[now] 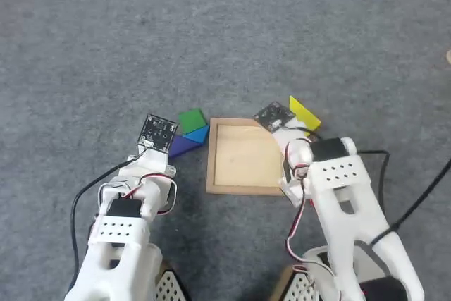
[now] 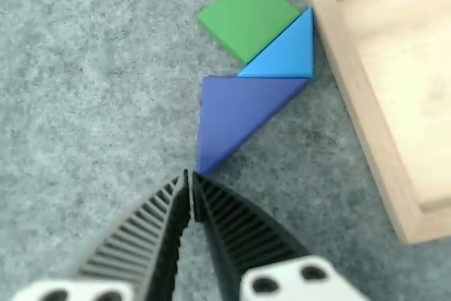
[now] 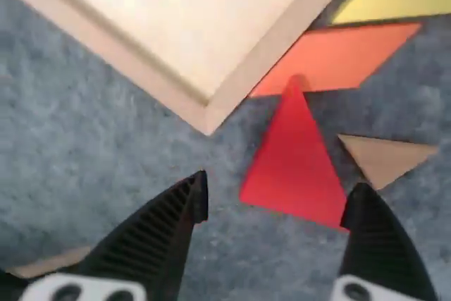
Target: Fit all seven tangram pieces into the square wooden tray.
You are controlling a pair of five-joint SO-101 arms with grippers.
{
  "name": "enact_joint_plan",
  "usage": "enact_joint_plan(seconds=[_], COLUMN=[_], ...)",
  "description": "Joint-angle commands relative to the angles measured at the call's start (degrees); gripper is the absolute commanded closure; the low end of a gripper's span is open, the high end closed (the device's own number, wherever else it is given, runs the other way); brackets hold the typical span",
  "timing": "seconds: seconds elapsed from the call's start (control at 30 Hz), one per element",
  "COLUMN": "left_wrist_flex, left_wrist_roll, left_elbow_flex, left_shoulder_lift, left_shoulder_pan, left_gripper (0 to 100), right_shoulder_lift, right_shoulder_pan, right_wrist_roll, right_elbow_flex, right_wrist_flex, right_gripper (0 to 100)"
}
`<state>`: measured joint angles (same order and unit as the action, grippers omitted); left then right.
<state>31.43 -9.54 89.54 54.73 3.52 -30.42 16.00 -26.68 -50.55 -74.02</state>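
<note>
Our left claw [image 2: 190,181] is closed, empty, purple triangle [image 2: 236,114] at its tip; right claw [image 3: 280,192] wide open, red triangle [image 3: 296,153] just ahead

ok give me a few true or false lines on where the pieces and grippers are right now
The wooden tray holds no pieces. True.
The left gripper is wide open. False: it is shut, its tips by a corner of the dark blue triangle.
The green square touches the light blue triangle. True.
The red triangle lies inside the tray. False: it lies on the grey carpet outside the tray, below the open right gripper.
</note>
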Motion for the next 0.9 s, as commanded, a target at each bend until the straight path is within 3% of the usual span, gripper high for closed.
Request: enact_joint_plan(seconds=[0.0,0.27,0.67,0.87], left_wrist_flex=[-0.9,-0.9,-0.9,-0.9], left_wrist_roll=[0.1,0.1,0.1,0.1], left_elbow_flex=[-2.4,-2.4,-2.4,-2.4], left_shoulder_lift=[-0.1,-0.1,-0.1,-0.1], left_shoulder_pan=[0.0,0.0,0.0,0.0], left_gripper=[99,99,99,99], right_shoulder_lift=[0.0,5.3,26.9,31.8], right_shoulder_pan=[-2.6,-4.6,-4.7,-4.8], right_wrist_roll=[-5.9,-7.8,-7.5,-5.5], right_elbow_flex=[-0.7,-0.9,4.9,9.2], right_wrist_flex=[1.2,5.7,13.0,12.1], right_gripper=[68.7,68.7,69.0,84.5])
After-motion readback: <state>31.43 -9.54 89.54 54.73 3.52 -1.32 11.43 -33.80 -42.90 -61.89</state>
